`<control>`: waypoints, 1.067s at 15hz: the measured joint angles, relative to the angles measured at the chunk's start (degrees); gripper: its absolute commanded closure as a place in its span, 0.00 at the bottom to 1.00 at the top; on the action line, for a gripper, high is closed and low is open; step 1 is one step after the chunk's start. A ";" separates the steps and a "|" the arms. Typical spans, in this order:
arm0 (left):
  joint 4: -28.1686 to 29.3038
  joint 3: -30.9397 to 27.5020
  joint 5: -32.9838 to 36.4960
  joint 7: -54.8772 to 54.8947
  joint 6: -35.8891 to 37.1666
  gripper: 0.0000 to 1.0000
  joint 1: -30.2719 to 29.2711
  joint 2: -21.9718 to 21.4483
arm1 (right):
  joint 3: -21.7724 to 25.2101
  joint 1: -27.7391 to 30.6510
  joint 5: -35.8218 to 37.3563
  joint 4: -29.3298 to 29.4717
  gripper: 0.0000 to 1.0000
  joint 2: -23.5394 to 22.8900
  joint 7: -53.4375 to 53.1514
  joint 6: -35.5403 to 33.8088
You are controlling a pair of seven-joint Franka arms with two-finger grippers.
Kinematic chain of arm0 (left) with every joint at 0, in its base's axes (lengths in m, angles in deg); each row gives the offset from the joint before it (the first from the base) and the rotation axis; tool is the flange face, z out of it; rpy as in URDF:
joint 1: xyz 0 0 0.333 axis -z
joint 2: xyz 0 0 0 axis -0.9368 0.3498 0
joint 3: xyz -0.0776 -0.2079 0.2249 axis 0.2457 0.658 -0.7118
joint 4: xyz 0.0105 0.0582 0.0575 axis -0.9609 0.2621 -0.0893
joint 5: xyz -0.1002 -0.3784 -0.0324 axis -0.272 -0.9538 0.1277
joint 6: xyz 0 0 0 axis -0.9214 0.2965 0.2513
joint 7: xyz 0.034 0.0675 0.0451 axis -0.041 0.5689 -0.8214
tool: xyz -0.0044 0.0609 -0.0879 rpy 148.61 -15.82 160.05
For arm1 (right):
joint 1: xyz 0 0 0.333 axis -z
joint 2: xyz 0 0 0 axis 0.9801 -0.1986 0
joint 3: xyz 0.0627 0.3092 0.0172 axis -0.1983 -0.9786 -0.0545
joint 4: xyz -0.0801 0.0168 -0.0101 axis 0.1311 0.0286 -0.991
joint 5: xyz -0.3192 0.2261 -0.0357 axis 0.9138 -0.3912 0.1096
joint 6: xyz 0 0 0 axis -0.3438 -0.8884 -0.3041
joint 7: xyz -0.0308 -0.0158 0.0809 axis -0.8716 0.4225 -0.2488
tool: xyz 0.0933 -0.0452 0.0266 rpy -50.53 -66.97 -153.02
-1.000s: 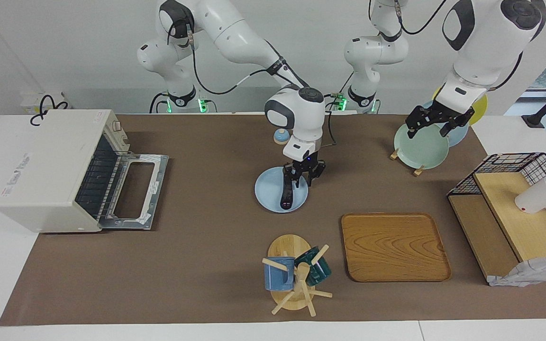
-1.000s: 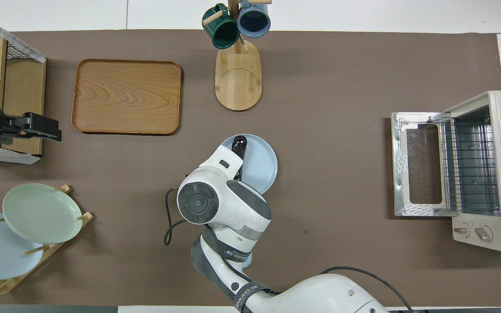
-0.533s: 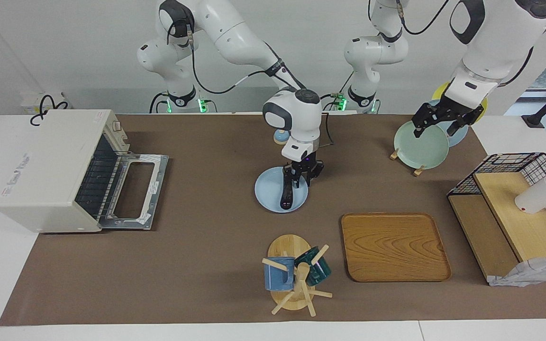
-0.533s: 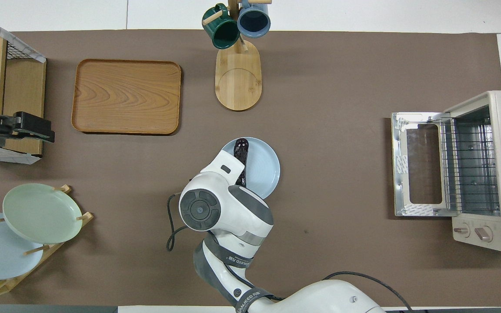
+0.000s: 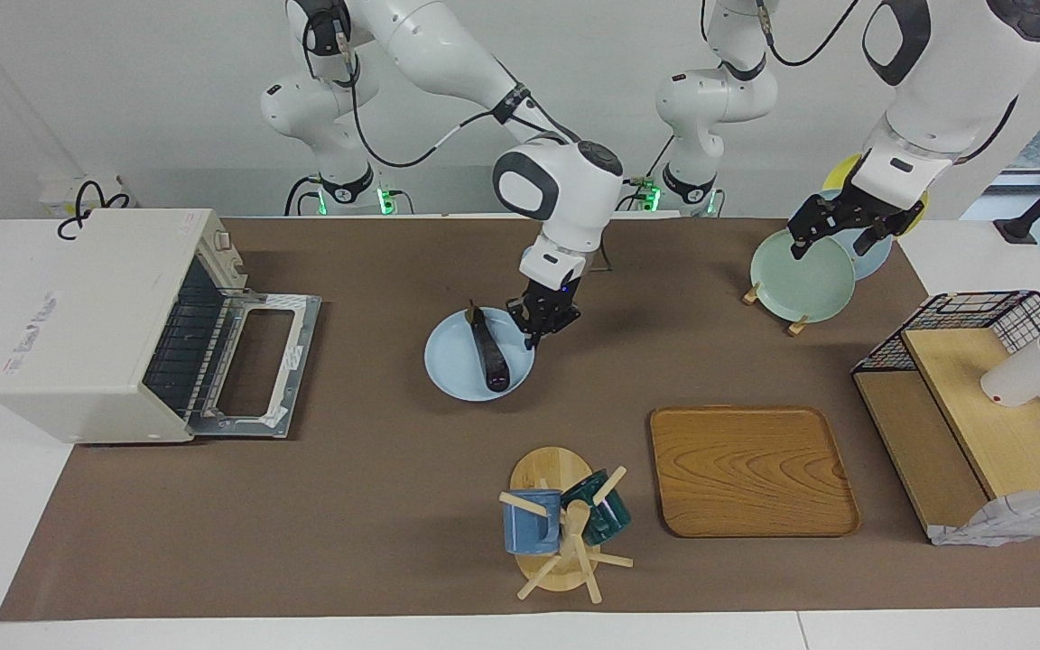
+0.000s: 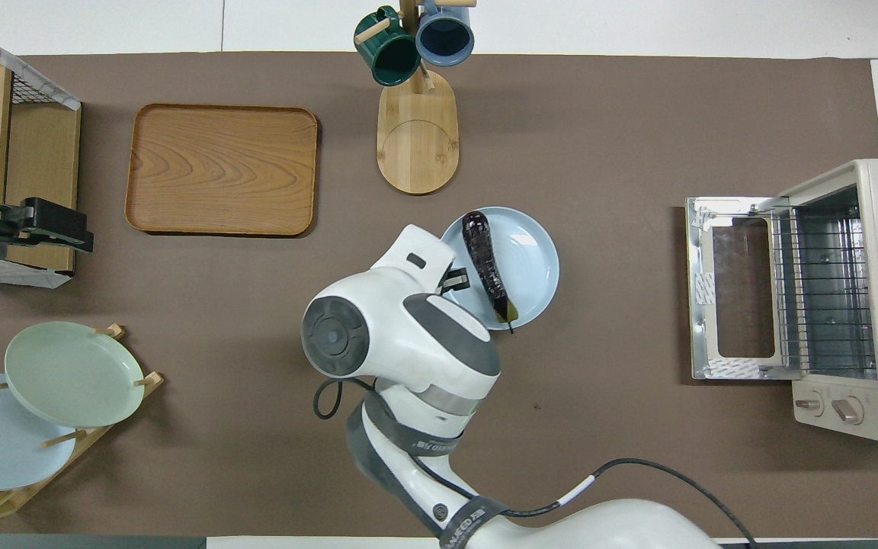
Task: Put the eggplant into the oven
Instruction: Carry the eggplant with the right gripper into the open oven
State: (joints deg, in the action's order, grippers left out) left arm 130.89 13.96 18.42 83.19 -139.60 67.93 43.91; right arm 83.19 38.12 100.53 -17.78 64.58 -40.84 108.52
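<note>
A glossy dark eggplant [image 5: 488, 355] lies on a smooth glazed plate [image 5: 452, 370], at nine o'clock from it the matt cream oven [image 5: 96, 325] with metal-framed glass door, and a grained wooden tray [image 5: 750, 469] on the matt brown counter [image 5: 376, 478].

The eggplant [image 5: 487, 350] lay loose on a light blue plate [image 5: 450, 366] at mid-table, stem end toward the robots. The right gripper [image 5: 542, 322] was low at that plate's rim on the left arm's side, just beside the eggplant, apart from it. The oven [image 5: 97, 322] sat at the right arm's end, door [image 5: 254, 365] dropped flat, rack visible. The left gripper [image 5: 836, 228] hung near a green plate [image 5: 800, 280] in a rack. A wooden tray [image 5: 751, 469] and a mug tree [image 5: 561, 521] stood farther from the robots than the blue plate.
</note>
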 measured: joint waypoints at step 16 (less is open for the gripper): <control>0.00 0.06 0.00 0.00 0.01 0.00 -0.19 0.04 | 0.21 35.62 -4.52 -32.80 1.00 28.01 38.31 8.25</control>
State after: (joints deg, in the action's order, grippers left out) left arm 130.89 14.02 18.42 83.19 -139.59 67.73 43.96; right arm 83.40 73.74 96.00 -50.58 92.59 -2.53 116.77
